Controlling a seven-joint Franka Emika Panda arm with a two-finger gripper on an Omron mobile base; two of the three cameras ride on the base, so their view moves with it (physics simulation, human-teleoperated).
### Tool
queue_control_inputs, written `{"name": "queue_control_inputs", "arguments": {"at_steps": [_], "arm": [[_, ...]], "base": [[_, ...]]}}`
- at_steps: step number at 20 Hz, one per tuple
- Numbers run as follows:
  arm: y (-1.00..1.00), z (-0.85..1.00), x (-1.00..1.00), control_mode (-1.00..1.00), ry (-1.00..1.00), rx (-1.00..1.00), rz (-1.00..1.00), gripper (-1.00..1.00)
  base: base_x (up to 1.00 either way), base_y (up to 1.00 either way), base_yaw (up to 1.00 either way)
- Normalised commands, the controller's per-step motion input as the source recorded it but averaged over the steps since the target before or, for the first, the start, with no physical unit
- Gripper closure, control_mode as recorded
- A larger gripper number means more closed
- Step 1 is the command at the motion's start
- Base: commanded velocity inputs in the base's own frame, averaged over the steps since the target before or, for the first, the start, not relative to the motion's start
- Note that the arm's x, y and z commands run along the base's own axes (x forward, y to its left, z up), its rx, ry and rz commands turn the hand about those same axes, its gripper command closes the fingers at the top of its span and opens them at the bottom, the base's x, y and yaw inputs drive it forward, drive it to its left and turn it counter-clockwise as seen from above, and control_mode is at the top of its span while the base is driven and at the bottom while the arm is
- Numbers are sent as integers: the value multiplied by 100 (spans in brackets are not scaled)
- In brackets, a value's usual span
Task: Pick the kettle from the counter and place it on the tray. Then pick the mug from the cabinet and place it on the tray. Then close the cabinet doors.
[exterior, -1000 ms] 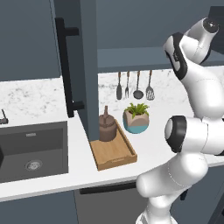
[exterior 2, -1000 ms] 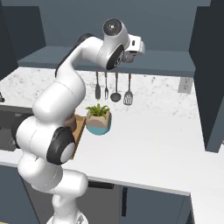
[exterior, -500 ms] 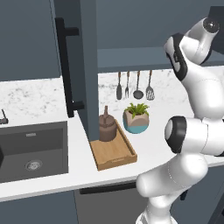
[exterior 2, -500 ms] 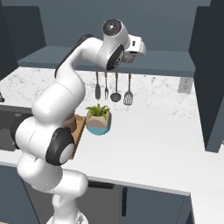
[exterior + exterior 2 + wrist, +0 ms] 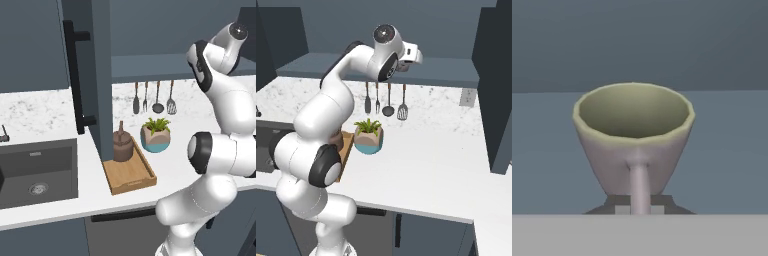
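Note:
Seen from the hand, the grey-green mug (image 5: 634, 130) stands upright on the cabinet shelf (image 5: 732, 150), its loop handle turned toward me. My gripper (image 5: 639, 207) is shut on that handle, with dark fingertips (image 5: 618, 204) on either side of it. The right base view has my hand (image 5: 408, 54) reaching into the cabinet (image 5: 448, 72) just above the shelf. The dark-brown kettle (image 5: 122, 145) sits on the far end of the wooden tray (image 5: 131, 174) on the counter (image 5: 55, 112). One cabinet door (image 5: 102, 75) stands open above the tray's far left corner.
A teal-and-tan plant pot (image 5: 156, 136) stands just right of the tray. Several utensils (image 5: 154, 99) hang on the wall behind it. A dark sink (image 5: 35, 170) is set into the counter on the left. The other open door (image 5: 495, 85) stands at the right.
The fingers have closed onto the mug's handle. The arm and everything on the counter have stayed where they were.

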Motion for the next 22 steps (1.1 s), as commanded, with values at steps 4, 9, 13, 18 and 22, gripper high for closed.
{"name": "queue_control_inputs", "arguments": {"at_steps": [4,9,13,18,22], "arm": [[-3,-1,-4,-100,0,0,0,100],[-2,5,-60,-100,-5,2,0,100],[0,1,-92,-100,-5,2,2,100],[6,0,-100,-100,-7,0,10,100],[15,0,-100,-100,-1,0,15,100]], "base": [[0,0,0],[0,0,0],[0,0,0],[0,0,0],[0,0,0]]}}
